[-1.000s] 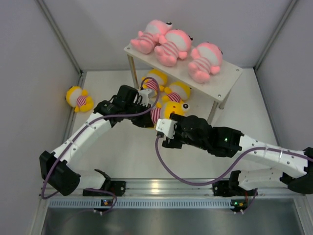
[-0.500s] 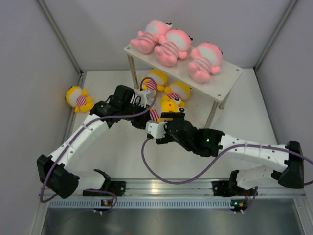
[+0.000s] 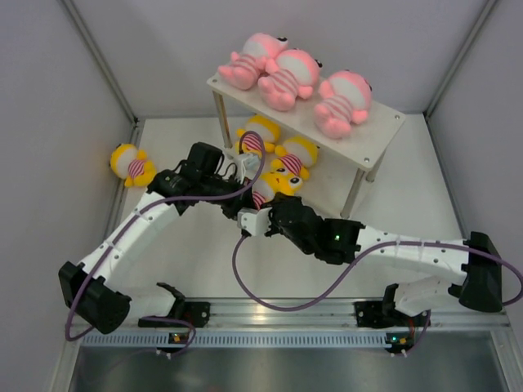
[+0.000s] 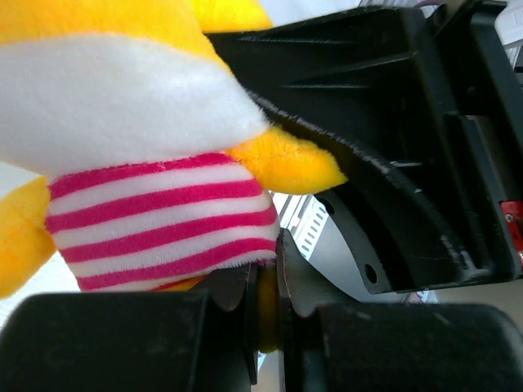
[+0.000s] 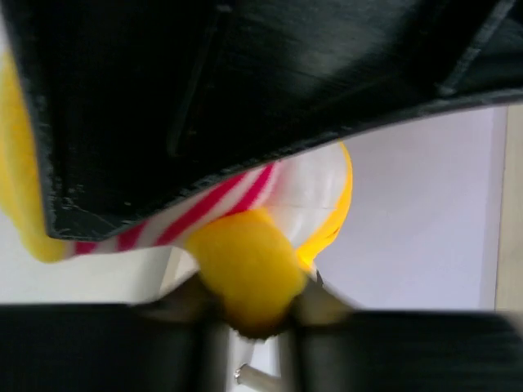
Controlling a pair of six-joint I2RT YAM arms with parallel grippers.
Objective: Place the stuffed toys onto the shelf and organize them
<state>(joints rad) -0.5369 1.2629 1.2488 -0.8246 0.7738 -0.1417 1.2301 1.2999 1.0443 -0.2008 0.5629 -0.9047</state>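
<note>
Held by left black two-finger gripper, pinched shut on fabric under the striped shirt: yellow round-headed plush toy. Clamped also by right black gripper, closed on one yellow limb. Position: just in front of white two-tier metal-legged shelf. On top tier: three pink plush toys.

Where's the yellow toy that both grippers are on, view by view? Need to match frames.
Top external: yellow toy at centre, just in front of the shelf, between the two arm ends.
Left wrist: toy fills the upper left, its underside pinched in the left gripper.
Right wrist: toy at low centre, a yellow limb in the right gripper.
Shared landmark: its striped shirt, visible in all three.
</note>
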